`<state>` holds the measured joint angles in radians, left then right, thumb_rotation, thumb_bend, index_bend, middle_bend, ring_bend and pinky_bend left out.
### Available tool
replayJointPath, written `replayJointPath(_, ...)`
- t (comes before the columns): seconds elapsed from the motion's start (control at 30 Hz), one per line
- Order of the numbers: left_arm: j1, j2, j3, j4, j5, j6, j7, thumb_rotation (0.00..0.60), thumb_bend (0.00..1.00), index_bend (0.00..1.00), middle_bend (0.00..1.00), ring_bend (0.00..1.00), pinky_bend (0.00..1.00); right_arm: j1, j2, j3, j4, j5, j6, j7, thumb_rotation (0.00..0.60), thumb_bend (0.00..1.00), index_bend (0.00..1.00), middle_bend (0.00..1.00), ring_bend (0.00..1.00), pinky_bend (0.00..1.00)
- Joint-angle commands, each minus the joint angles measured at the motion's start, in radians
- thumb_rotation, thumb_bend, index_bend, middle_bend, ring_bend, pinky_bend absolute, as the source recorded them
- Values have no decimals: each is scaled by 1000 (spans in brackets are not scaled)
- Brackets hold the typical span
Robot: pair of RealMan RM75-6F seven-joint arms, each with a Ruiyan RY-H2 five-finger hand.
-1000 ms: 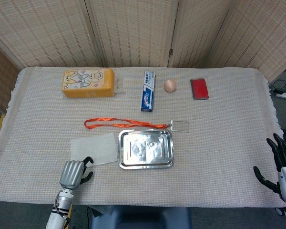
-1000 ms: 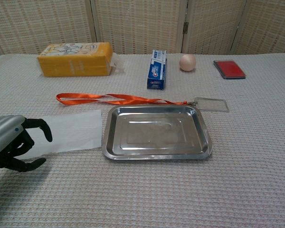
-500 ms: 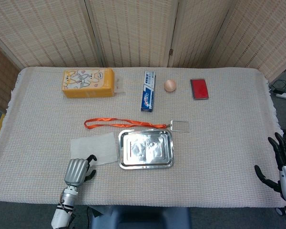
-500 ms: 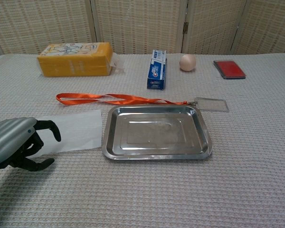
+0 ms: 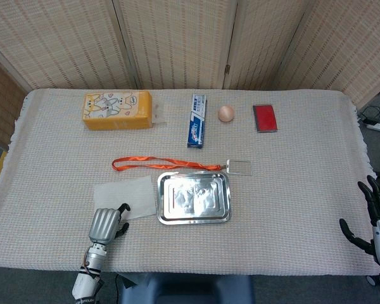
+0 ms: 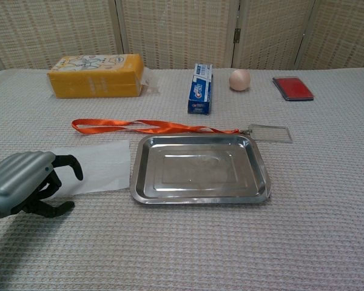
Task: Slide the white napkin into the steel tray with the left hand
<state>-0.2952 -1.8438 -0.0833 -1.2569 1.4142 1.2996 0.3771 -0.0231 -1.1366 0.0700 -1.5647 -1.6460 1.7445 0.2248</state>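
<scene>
Your left hand (image 5: 106, 223), fingers (image 6: 65, 165) curled and gripping nothing, hovers at the napkin's (image 5: 128, 196) near edge, the sheet lying flat at its 1 o'clock, with the tray (image 5: 162, 218) just beside it at 3 o'clock.

The left robot hand (image 6: 24, 183) sits at the near left corner of the white napkin (image 6: 94, 165), dark fingers curled and holding nothing. The napkin lies flat on the table (image 6: 315, 200), just left of the empty steel tray (image 6: 199, 170). Behind them runs an orange lanyard (image 6: 151, 127) with a clear badge holder (image 6: 270, 133).
</scene>
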Motion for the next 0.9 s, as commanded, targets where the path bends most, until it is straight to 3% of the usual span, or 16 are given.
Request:
replayJointPath(0.03,-2,-1,0,6,0,1,-5,600,376,444,1000,1000,1000,1,-1,0,1,0,-3,-1,600,383,0,0,0,0)
replayJointPath(0.23,-8,-17,-2,45,7,9,-31,600,466,464,1000,1000,1000,2,-3,0,2,0,-6,-5,600,383,0,0,0,0)
replayJointPath(0.63,-19,-40,-11,99,-7,4,-53,600,474,477,1000,1000,1000,8,-9,3,5,8,-22,-11,600,383,0,0,0,0)
replayJointPath(0.9,-21,-60,-14,142,6,29,-85,600,519,568,1000,1000,1000,8,-8,1,3,7,-25,-12,600,384,0,0,0,0)
